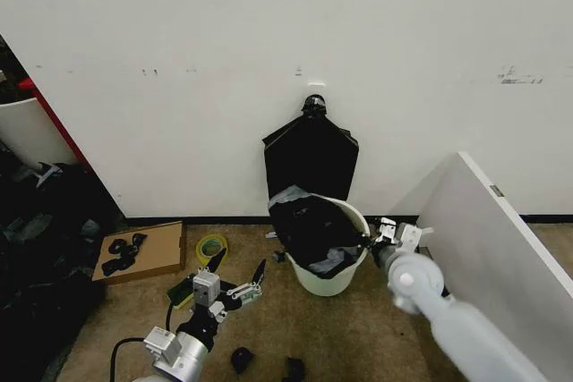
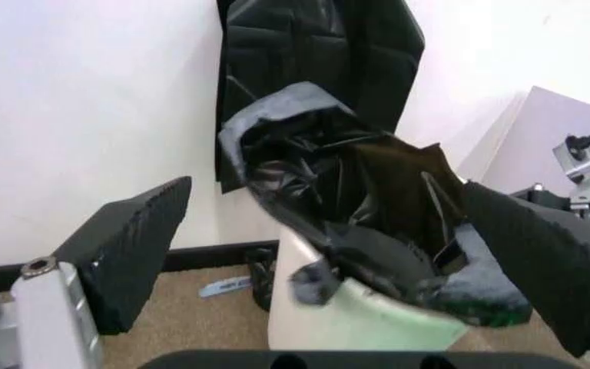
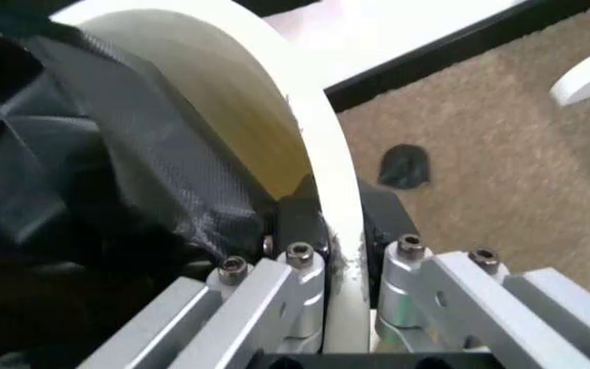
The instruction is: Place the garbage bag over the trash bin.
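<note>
Carpet floor [image 1: 358, 337], white wall [image 1: 179, 69] behind. Right gripper [image 3: 321, 231] clamps trash bin [image 1: 336, 279] rim beside garbage bag [image 1: 309, 230]; left gripper [image 1: 237, 276] wide open, empty, left of bin.

glossy black garbage bag [image 1: 313, 228] in a cream-white trash bin [image 1: 333, 278] — tan carpet [image 1: 358, 337], white wall [image 1: 269, 42].

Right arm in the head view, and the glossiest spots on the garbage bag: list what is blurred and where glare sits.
Head view: the right arm near the right gripper is smeared, while the trash bin stays sharp. Left wrist view: pale sheen on the garbage bag where it folds, and the left gripper pads look soft. Right wrist view: the bin rim is washed out.
</note>
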Motion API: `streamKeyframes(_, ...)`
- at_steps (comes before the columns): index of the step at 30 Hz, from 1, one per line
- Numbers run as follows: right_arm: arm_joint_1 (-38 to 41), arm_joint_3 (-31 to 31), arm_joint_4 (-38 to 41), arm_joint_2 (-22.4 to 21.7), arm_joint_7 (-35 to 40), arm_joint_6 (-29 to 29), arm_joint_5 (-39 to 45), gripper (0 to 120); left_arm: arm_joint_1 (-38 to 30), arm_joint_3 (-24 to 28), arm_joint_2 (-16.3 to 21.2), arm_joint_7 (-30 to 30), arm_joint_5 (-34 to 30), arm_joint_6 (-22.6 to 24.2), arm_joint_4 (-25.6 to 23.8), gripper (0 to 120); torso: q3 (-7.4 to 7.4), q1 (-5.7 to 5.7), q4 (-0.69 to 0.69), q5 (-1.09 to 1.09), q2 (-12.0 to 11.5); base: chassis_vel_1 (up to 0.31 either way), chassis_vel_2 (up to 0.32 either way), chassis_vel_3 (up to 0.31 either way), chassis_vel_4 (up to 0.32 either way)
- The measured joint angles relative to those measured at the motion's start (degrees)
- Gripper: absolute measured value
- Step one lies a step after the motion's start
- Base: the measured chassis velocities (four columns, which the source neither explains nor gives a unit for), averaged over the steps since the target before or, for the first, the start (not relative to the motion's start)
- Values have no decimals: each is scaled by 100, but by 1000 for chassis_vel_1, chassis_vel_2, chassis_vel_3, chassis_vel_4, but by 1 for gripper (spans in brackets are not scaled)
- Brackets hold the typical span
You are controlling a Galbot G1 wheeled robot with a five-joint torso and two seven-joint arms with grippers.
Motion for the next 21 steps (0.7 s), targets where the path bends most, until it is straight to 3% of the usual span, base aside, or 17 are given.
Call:
streamKeyframes(6,-262,-215,-104,415,249,421,-412,3,76,-16,4,-9,-7,-19,18,100,1,0,-2,1,0,0,0,0,0)
streamKeyframes(21,-375,-263,-359,648,454,394,-511,5,84,24,-28,-67,2,37,57,100,0,0,-2,0,0,0,0,0,0)
